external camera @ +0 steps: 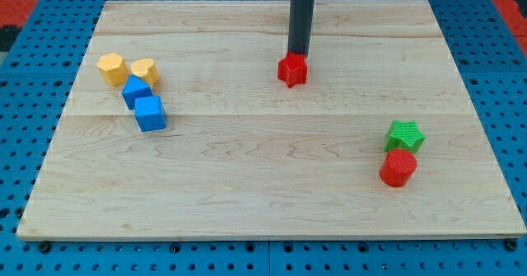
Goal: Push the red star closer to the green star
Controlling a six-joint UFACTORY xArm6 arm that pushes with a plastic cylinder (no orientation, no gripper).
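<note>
Red cylinder-like block (398,168) nearest view's bottom, at right, touching green star (405,134) just above it. Red star (292,70) upper centre of wooden bench (263,202), well apart from green star. Dark rod comes down from view's top; my tip (296,56) at red star's top edge, touching or just behind it. No pincer on this arm, only rod. Far left cluster: two yellow blocks (112,67) (145,71) side by side, a blue triangular block and a blue cube just below them.
</note>
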